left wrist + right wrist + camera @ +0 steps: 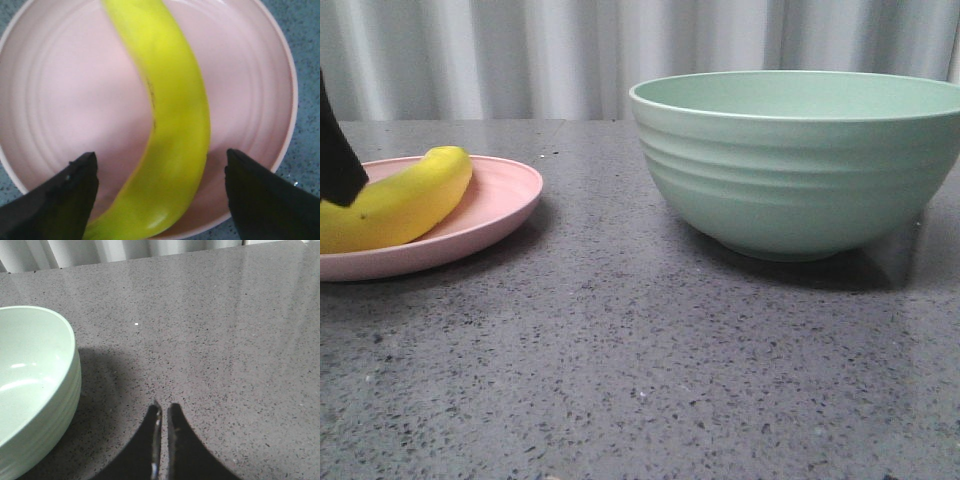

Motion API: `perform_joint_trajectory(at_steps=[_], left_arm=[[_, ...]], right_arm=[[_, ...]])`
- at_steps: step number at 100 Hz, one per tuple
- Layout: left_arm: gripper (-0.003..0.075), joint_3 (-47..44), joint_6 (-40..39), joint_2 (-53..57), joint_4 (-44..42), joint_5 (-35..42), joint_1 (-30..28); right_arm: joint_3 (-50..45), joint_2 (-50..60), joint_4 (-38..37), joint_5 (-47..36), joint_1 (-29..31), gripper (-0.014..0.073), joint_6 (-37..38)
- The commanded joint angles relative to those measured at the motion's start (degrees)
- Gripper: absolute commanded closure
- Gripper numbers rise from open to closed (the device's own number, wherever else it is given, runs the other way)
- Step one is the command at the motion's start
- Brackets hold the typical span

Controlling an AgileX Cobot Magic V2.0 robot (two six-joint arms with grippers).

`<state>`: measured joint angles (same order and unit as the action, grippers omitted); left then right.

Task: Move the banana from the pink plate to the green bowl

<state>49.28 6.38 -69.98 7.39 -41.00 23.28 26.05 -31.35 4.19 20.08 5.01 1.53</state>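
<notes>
Plainly, the grasp is being set up: the left gripper (159,192) is held wide astride the banana (172,135), which lies on the pink plate (505,195) at frame left; closing and lifting toward the green bowl (800,165) are called for next; the right gripper (163,422) is seen nearly closed, empty.

A grey speckled worktop (650,370) is seen. The pink plate (505,205) is set on it below the left tool (160,172), the green bowl (800,165) beside the right tool (163,412).
</notes>
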Motion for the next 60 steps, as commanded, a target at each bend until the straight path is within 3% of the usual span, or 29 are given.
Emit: perform_joint_trajectory(at_steps=[1, 52, 60], left_arm=[[0.0227, 2.76, 0.56, -0.95, 0.12, 0.95, 0.46], [0.0229, 4.02, 3.35, -6.59, 0.12, -0.32, 0.46], [0.0269, 4.02, 3.35, -6.59, 0.12, -0.22, 0.46]], right_arm=[[2.02, -0.54, 0.40, -4.45, 0.33, 0.0665, -0.44], [2.02, -0.54, 0.40, -4.34, 0.33, 0.0665, -0.44], [2.02, -0.54, 0.40, -4.34, 0.33, 0.0665, -0.44]])
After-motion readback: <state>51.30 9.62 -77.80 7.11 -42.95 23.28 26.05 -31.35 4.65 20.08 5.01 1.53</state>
